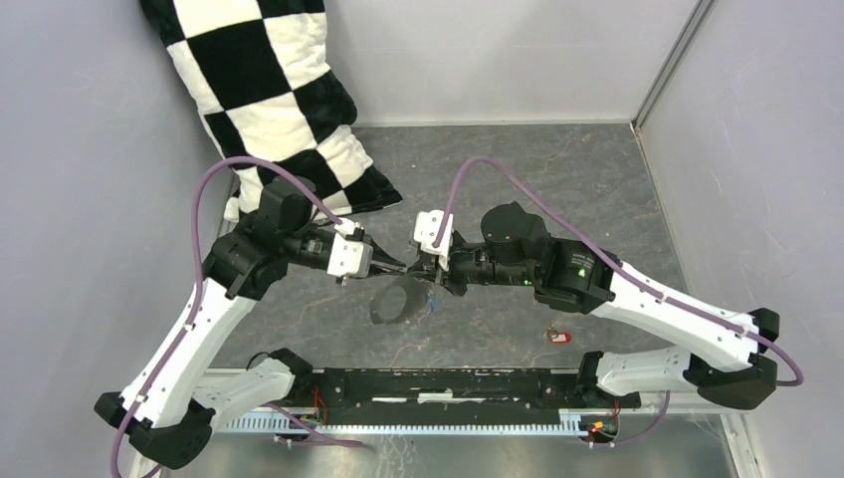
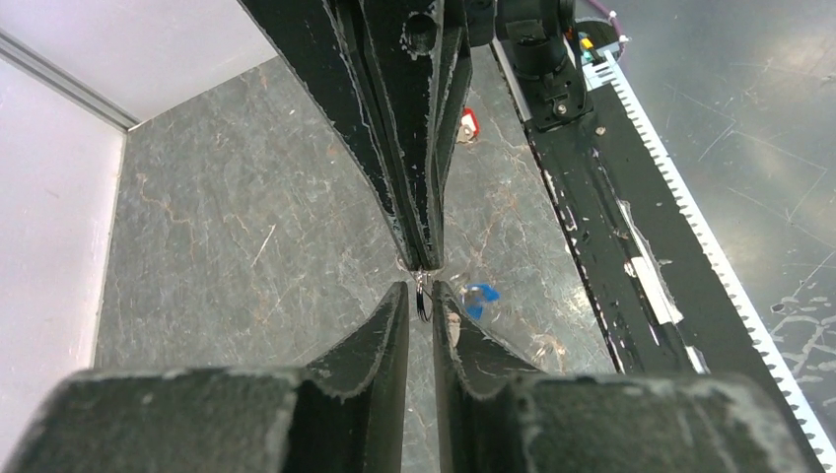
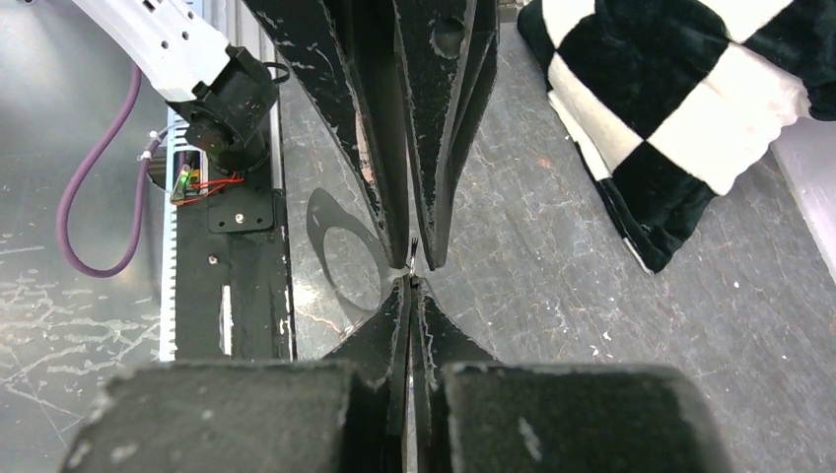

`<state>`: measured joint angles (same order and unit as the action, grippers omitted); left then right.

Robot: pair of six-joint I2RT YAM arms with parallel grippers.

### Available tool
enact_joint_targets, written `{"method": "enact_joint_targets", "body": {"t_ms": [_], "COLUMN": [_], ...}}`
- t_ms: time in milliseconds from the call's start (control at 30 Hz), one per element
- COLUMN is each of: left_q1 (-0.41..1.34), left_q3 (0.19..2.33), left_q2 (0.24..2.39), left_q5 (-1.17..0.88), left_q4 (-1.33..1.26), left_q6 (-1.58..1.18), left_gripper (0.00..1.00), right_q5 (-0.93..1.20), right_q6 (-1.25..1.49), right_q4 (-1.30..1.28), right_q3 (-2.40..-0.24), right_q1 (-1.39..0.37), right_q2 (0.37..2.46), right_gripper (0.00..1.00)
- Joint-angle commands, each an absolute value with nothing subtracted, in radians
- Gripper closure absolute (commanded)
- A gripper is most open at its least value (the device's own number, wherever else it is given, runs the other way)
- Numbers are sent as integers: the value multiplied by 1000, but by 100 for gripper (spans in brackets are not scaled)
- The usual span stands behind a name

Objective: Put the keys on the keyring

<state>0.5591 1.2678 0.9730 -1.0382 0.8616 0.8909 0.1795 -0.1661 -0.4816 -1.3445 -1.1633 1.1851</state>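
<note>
**Two grippers meet tip to tip over the keyring**

Both arms converge at the table's (image 1: 557, 199) middle in the top view. The right gripper (image 3: 411, 288) is pressed fully closed, pinching the keyring (image 1: 395, 303) at its top edge; the grey band hangs from the tips toward 7 o'clock. The left gripper (image 2: 421, 293) faces it with only a narrow gap between its jaws; a small wire ring (image 2: 423, 301) under the right tips sits in that gap, and I cannot tell whether the left pads touch it.

The blue key (image 2: 481, 296) shows at 3 o'clock of that ring in the left wrist view, just beside it; it is blurred, and whether it hangs or lies on the table is unclear. The red key (image 1: 559, 338) lies flat on the table at 4 o'clock of the tips, well apart and untouched; neither key looks threaded yet. A checkered pillow (image 1: 269, 100) leans at 11 o'clock, clear of the work.

The step in hand appears to be a two-handed hold on the ring. To do it well, the left jaws should close squarely across the wire and not on its edge; the right should hold firm until the left has it; both wrists should stay level so the band hangs free and does not twist. A slip would likely drop the whole loop.

No box, tray or dish shows in any view; nothing is held inside anything.
</note>
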Motion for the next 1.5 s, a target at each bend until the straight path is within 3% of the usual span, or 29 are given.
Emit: {"method": "enact_joint_targets", "body": {"t_ms": [0, 167, 300, 433, 533, 767, 1000, 1467], "left_q1": [566, 566, 566, 566, 566, 566, 566, 566], "left_q3": [1243, 1225, 1220, 1238, 1243, 1167, 1180, 1156], "left_q2": [954, 940, 934, 930, 923, 884, 889, 888], "left_q5": [-1052, -1048, -1083, -1172, -1259, -1381, -1417, -1382], "left_q4": [860, 859, 859, 860, 791, 304, 300, 300], "left_q6": [951, 977, 995, 1010, 899, 381, 381, 383], "left_gripper": [79, 97, 98, 98, 98, 98, 98, 98], "right_q5": [214, 226, 259, 212, 178, 201, 270, 342], "right_q6": [-178, -175, -158, -132, -111, -29, -6, 66], "right_q4": [-439, -436, -408, -355, -244, 63, 259, 571], "right_q3": [-1400, -1405, -1396, -1326, -1188, -864, -766, -749], "right_q1": [-1167, -1167, -1167, -1165, -1162, -1161, -1160, -1163], "right_q2": [1187, 1190, 1173, 1090, 956, 710, 675, 842], "right_gripper": [99, 99, 98, 68, 61, 60, 61, 64]}}
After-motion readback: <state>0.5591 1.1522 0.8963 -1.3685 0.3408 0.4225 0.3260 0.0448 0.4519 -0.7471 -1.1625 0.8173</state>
